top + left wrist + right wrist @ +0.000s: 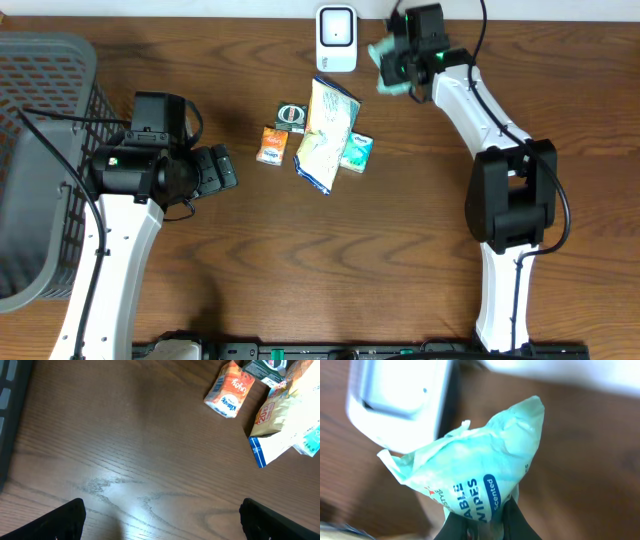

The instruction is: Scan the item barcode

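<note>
My right gripper point(484, 529) is clamped on a pale green wipes packet point(480, 470), pinching its lower end in the right wrist view. The packet sits at the upper right of the overhead frame, just beside the white scanner point(336, 38) at the top centre. My left gripper point(226, 168) hangs at centre left with its fingers spread wide and nothing between them, over bare table point(125, 450). To its right lie an orange packet point(271, 145), a dark small box point(291, 116), a large bag point(325, 135) and a teal packet point(356, 152). A grey basket point(40, 150) occupies the left edge.
</note>
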